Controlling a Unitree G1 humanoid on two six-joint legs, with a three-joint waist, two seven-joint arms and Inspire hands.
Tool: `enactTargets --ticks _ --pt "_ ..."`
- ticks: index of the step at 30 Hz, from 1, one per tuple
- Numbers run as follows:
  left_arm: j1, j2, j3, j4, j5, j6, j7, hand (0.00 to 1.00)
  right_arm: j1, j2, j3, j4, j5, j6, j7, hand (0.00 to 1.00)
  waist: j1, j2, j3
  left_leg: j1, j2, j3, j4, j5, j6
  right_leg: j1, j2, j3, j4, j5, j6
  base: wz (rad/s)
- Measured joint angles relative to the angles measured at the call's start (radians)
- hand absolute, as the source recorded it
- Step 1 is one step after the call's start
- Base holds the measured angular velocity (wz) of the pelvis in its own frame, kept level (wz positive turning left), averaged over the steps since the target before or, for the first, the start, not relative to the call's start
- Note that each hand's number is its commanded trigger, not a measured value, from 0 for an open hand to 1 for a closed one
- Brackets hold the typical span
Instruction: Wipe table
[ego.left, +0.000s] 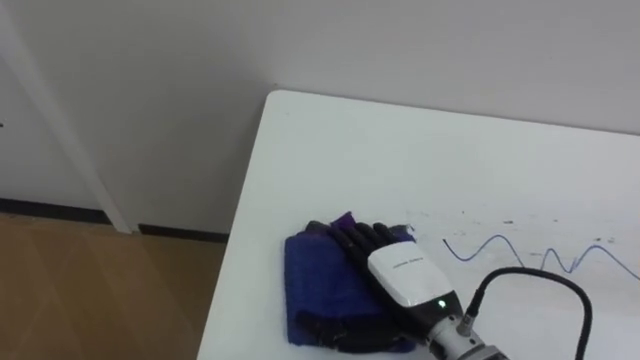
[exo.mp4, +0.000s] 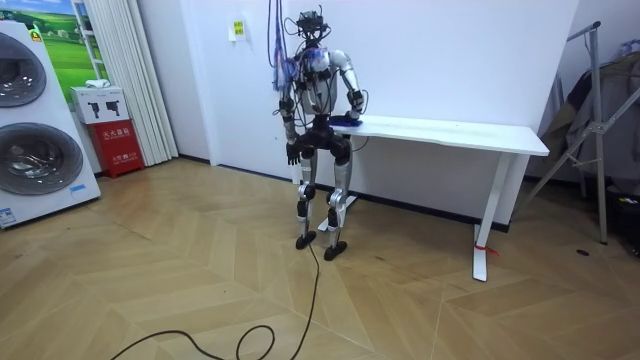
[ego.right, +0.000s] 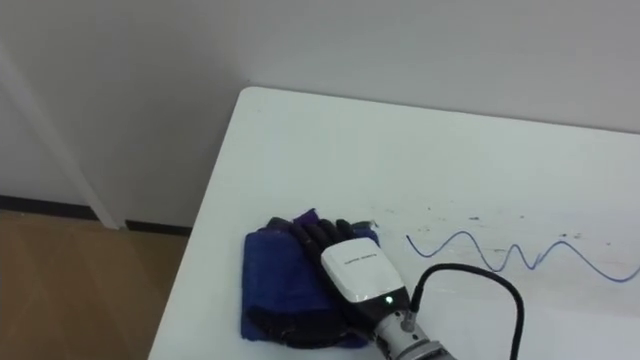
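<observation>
While right hand (ego.left: 395, 270) lies flat-fingered on blue cloth (ego.left: 313, 280) on table (ego.left: 420, 160), room view adds left hand (exo.mp4: 292, 153) hanging.

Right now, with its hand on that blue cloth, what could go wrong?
The blue cloth under the right hand lies close to the table's left edge; a leftward stroke could push it off. The blue pen line sits to the cloth's right, so flat fingers may slide over the cloth instead of dragging it there.
</observation>
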Motion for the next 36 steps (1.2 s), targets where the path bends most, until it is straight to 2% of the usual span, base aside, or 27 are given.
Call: enactTargets --ticks 1,8,12,19,28,31,34,36 --pt "0.0 0.0 0.0 0.0 0.002 0.0 0.0 0.0 0.001 0.001 -0.003 0.002 0.0 0.0 -0.002 1.0 0.0 0.0 0.0 0.0 0.0 -0.001 0.0 0.0 0.0 0.001 -0.001 -0.004 0.0 0.0 0.0 0.08" --pt "0.003 -0.001 0.016 -0.004 0.005 0.048 0.0 0.0 0.002 0.003 -0.026 0.03 -0.028 0.012 -0.092 1.0 -0.002 0.006 -0.0027 0.005 -0.002 -0.004 0.004 0.0 0.002 0.011 -0.006 -0.041 0.001 0.0 0.0 0.02" --pt "0.011 -0.001 0.017 -0.016 0.005 0.052 0.0 0.0 -0.01 0.026 -0.069 0.029 -0.008 0.012 -0.125 1.0 -0.002 0.014 -0.0074 0.014 -0.001 0.001 0.002 0.0 0.002 0.018 -0.005 -0.041 0.001 0.0 0.0 0.0" --pt "0.019 -0.007 0.032 -0.023 0.018 0.054 0.0 0.0 -0.007 0.034 -0.08 0.03 0.084 0.01 -0.128 1.0 -0.002 0.017 -0.0064 0.031 0.0 0.006 -0.002 0.0 0.003 0.025 -0.005 -0.041 0.0 0.0 0.0 -0.02" --pt "0.038 -0.008 0.054 -0.023 0.023 0.068 0.0 0.0 -0.017 0.044 -0.093 0.033 0.188 0.013 -0.077 1.0 -0.004 0.008 -0.0078 0.028 -0.004 0.001 0.0 0.0 0.003 0.029 -0.004 -0.042 0.001 0.0 0.0 -0.01" --pt "0.037 -0.013 0.047 -0.021 0.022 0.083 0.014 0.0 -0.03 0.056 -0.081 0.042 0.25 0.035 -0.063 1.0 0.002 0.007 -0.0069 0.029 -0.008 -0.003 0.0 0.0 0.003 0.03 -0.004 -0.042 0.002 0.0 0.0 -0.01" --pt "0.035 -0.033 0.046 0.002 0.008 0.089 0.043 0.0 -0.085 0.092 -0.079 0.075 0.349 0.074 -0.012 1.0 0.004 0.008 -0.0045 0.03 -0.001 0.003 0.001 0.0 0.003 0.028 -0.004 -0.039 0.003 0.0 0.0 -0.09" --pt "0.039 -0.048 0.049 0.0 0.006 0.098 0.042 0.0 -0.191 0.121 -0.08 0.141 0.435 0.115 0.052 1.0 0.011 0.007 0.004 0.026 0.001 0.014 0.001 0.001 0.001 0.019 -0.003 -0.031 0.004 0.001 -0.002 -0.17"
